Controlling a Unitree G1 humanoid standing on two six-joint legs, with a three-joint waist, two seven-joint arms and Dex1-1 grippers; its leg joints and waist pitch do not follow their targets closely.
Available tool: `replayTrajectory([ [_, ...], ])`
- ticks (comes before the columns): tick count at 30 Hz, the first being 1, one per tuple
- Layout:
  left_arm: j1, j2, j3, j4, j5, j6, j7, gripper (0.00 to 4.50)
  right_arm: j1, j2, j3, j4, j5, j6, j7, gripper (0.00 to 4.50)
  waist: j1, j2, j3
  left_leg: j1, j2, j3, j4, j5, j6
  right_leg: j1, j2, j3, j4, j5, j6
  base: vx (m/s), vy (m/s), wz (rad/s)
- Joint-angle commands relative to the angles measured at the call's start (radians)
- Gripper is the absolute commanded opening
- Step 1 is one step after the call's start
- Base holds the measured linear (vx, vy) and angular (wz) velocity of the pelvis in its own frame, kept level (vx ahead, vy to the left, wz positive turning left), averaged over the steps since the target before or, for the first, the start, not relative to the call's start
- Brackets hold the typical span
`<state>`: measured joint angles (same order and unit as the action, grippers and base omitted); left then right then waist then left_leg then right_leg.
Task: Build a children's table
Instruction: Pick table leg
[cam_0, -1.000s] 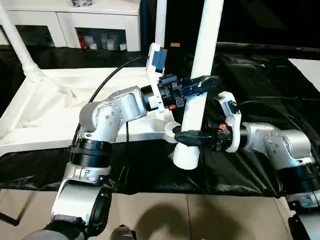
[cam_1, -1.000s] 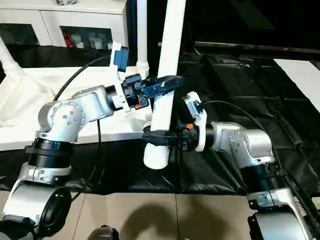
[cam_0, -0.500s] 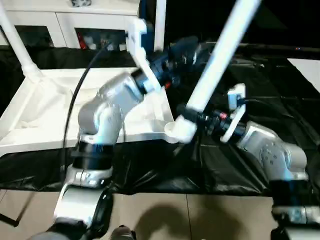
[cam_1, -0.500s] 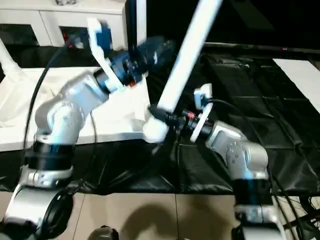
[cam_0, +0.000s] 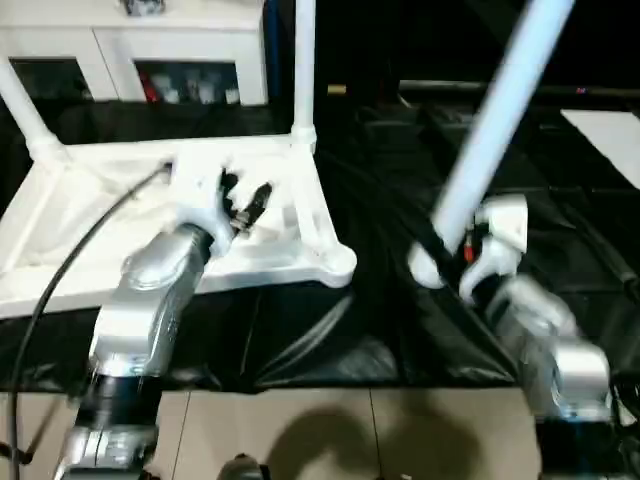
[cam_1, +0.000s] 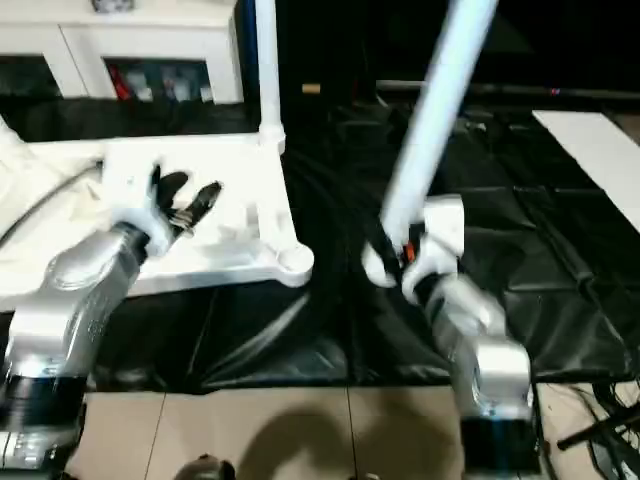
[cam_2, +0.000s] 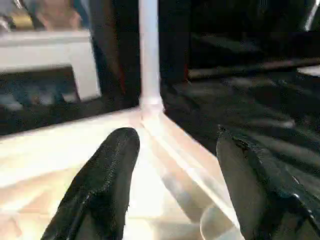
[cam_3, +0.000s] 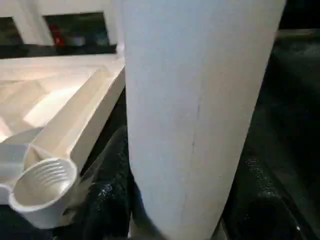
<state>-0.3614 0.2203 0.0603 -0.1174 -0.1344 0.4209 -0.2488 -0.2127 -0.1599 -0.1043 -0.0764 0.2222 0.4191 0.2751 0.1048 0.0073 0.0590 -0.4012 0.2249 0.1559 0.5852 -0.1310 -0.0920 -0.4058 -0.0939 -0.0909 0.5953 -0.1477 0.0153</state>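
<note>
My right tool (cam_0: 440, 262) pinches the leg (cam_0: 490, 130), tilted, just beside the table top's (cam_0: 100, 215) empty corner socket (cam_3: 42, 182). I should stand it straight, then twist. My left tool (cam_2: 175, 185) is spread over the top.

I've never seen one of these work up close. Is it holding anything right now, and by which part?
Yes. The right end effector holds a white table leg near its lower end. The left end effector is open over the tabletop, holding nothing.
</note>
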Motion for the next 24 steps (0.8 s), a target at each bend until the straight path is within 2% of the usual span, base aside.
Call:
replayTrajectory([
  [1,0.098,-0.011,-0.007,-0.026,0.054,-0.070,0.069,2.89,0.053,0.010,0.017,-0.047,-0.042,-0.071,-0.028,1.89,-0.005,-0.006,-0.069,0.027,-0.006,0.006,-0.074,-0.412,-0.024,0.030,-0.037,0.028,-0.097,-0.510,-0.045,0.000,0.000,0.00],
  [2,0.133,-0.010,-0.013,-0.033,0.070,-0.088,0.082,2.89,0.079,0.015,0.023,-0.045,-0.041,-0.098,-0.019,1.89,-0.013,-0.012,-0.066,0.027,-0.010,0.009,-0.074,-0.436,-0.024,0.024,-0.033,0.026,-0.107,-0.552,-0.018,0.000,0.000,0.00],
  [4,0.157,-0.018,-0.010,-0.043,0.068,-0.076,0.093,2.89,0.110,0.024,0.035,-0.027,-0.037,-0.125,-0.007,1.89,-0.019,-0.010,-0.068,0.029,-0.011,0.005,-0.073,-0.461,-0.025,0.023,-0.033,0.024,-0.110,-0.582,-0.009,0.000,0.000,0.00],
  [5,0.157,-0.018,-0.010,-0.043,0.068,-0.076,0.093,2.89,0.111,0.024,0.036,-0.026,-0.037,-0.126,-0.007,1.89,-0.020,-0.005,-0.068,0.031,-0.011,0.003,-0.073,-0.475,-0.027,0.021,-0.031,0.022,-0.111,-0.584,-0.009,0.000,0.000,0.00],
  [6,0.155,-0.014,-0.013,-0.041,0.070,-0.074,0.085,2.89,0.116,0.024,0.056,-0.012,-0.037,-0.136,0.009,1.89,-0.022,-0.008,-0.066,0.035,-0.011,0.002,-0.072,-0.496,-0.025,0.017,-0.027,0.020,-0.117,-0.584,-0.008,0.000,0.000,0.00],
  [9,0.151,-0.011,-0.014,-0.038,0.075,-0.073,0.083,2.89,0.115,0.025,0.067,-0.008,-0.029,-0.135,0.024,1.89,-0.025,-0.008,-0.060,0.040,-0.012,-0.003,-0.073,-0.549,-0.024,0.015,-0.027,0.012,-0.125,-0.625,-0.003,0.000,0.000,0.00],
  [10,0.148,-0.016,-0.007,-0.040,0.075,-0.060,0.089,2.89,0.112,0.021,0.094,-0.002,-0.025,-0.132,0.056,1.89,-0.014,-0.006,-0.051,-0.025,-0.022,-0.045,-0.115,-0.631,-0.001,0.078,-0.052,-0.038,-0.101,-0.678,-0.006,0.000,0.000,0.00],
  [11,0.148,-0.016,-0.007,-0.040,0.075,-0.060,0.089,2.89,0.112,0.021,0.094,-0.002,-0.025,-0.132,0.056,1.89,-0.009,0.013,-0.047,-0.059,-0.020,-0.057,-0.158,-0.764,-0.007,0.112,-0.035,-0.041,-0.029,-0.660,-0.016,-0.056,0.007,0.22],
  [12,0.152,-0.018,-0.008,-0.044,0.078,-0.066,0.094,2.89,0.114,0.020,0.104,-0.002,-0.030,-0.141,0.065,1.89,-0.003,0.015,-0.054,-0.079,-0.024,-0.059,-0.172,-0.788,-0.010,0.141,-0.030,-0.023,0.037,-0.607,-0.032,-0.056,-0.022,0.48],
  [13,0.159,-0.020,-0.009,-0.050,0.080,-0.067,0.096,2.89,0.117,0.018,0.119,-0.001,-0.033,-0.145,0.080,1.89,0.008,0.017,-0.054,-0.085,-0.031,-0.051,-0.177,-0.799,-0.018,0.148,-0.026,-0.008,0.071,-0.576,-0.055,-0.056,-0.022,0.48],
  [14,0.159,-0.020,-0.009,-0.050,0.080,-0.067,0.096,2.89,0.117,0.018,0.119,-0.001,-0.033,-0.145,0.080,1.89,-0.004,-0.056,-0.029,0.093,-0.081,-0.018,0.092,-0.558,0.010,-0.030,-0.161,-0.012,-0.182,-1.107,-0.068,0.002,-0.071,0.71],
  [15,0.166,-0.020,-0.012,-0.054,0.082,-0.071,0.100,2.89,0.121,0.019,0.128,0.000,-0.035,-0.154,0.090,1.89,-0.032,-0.065,0.000,0.131,-0.106,-0.035,0.219,-0.376,0.029,-0.086,-0.195,-0.044,-0.248,-1.257,-0.104,0.013,-0.059,0.74],
  [16,0.171,-0.021,-0.015,-0.056,0.081,-0.068,0.101,2.89,0.125,0.018,0.138,-0.002,-0.037,-0.163,0.101,1.89,-0.038,-0.048,0.000,0.071,-0.095,-0.050,0.250,-0.230,0.036,0.009,-0.220,-0.062,-0.231,-1.278,-0.116,0.013,-0.059,0.74],
  [17,0.175,-0.023,-0.016,-0.056,0.081,-0.068,0.101,2.89,0.132,0.021,0.145,-0.007,-0.025,-0.167,0.114,1.89,-0.072,-0.023,0.014,0.145,-0.056,-0.079,0.244,-0.391,0.001,0.013,-0.213,-0.079,-0.203,-1.246,-0.089,0.026,0.036,0.48],
  [18,0.177,-0.025,-0.017,-0.055,0.081,-0.068,0.102,2.89,0.136,0.023,0.147,-0.010,-0.016,-0.169,0.121,1.89,-0.076,-0.020,0.002,0.159,-0.044,-0.083,0.201,-0.529,-0.018,0.057,-0.185,-0.138,-0.167,-1.103,-0.075,0.076,0.139,0.21],
  [19,0.178,-0.027,-0.017,-0.055,0.082,-0.066,0.102,2.89,0.137,0.025,0.147,-0.009,-0.012,-0.174,0.123,1.89,-0.090,0.011,0.001,0.156,-0.021,-0.103,0.120,-0.752,-0.069,0.072,-0.120,-0.162,-0.098,-0.890,-0.061,0.076,0.139,0.21],
  [20,0.178,-0.028,-0.016,-0.055,0.082,-0.066,0.102,2.89,0.138,0.026,0.146,-0.007,-0.011,-0.176,0.123,1.89,-0.104,0.054,-0.023,0.137,0.028,-0.186,-0.103,-1.070,-0.110,0.062,-0.010,-0.071,0.099,-0.332,-0.075,0.040,0.112,-0.03],
  [21,0.178,-0.030,-0.016,-0.056,0.082,-0.063,0.103,2.89,0.137,0.027,0.144,-0.004,-0.010,-0.179,0.125,1.89,-0.120,0.050,-0.029,0.155,0.028,-0.206,-0.103,-0.975,-0.030,0.051,-0.003,-0.044,0.104,-0.181,-0.078,0.027,0.060,-0.13],
  [22,0.179,-0.031,-0.015,-0.056,0.081,-0.062,0.103,2.89,0.137,0.028,0.143,-0.003,-0.010,-0.181,0.127,1.89,-0.142,0.035,-0.029,0.171,0.008,-0.200,-0.096,-0.846,0.033,0.043,-0.002,-0.032,0.088,-0.159,-0.084,0.027,0.060,-0.13],
  [23,0.179,-0.031,-0.021,-0.056,0.081,-0.062,0.097,2.89,0.137,0.031,0.137,-0.001,-0.010,-0.178,0.118,1.89,-0.150,0.023,-0.032,0.169,-0.003,-0.209,-0.097,-0.764,0.078,0.054,-0.001,-0.028,0.080,-0.159,-0.077,0.065,0.052,-0.29],
  [24,0.179,-0.030,-0.025,-0.057,0.080,-0.062,0.092,2.89,0.136,0.033,0.133,0.002,-0.010,-0.178,0.112,1.89,-0.154,-0.009,-0.043,0.159,-0.033,-0.199,-0.083,-0.582,0.146,0.087,-0.028,0.003,0.027,-0.178,-0.066,0.054,0.019,-0.37],
])
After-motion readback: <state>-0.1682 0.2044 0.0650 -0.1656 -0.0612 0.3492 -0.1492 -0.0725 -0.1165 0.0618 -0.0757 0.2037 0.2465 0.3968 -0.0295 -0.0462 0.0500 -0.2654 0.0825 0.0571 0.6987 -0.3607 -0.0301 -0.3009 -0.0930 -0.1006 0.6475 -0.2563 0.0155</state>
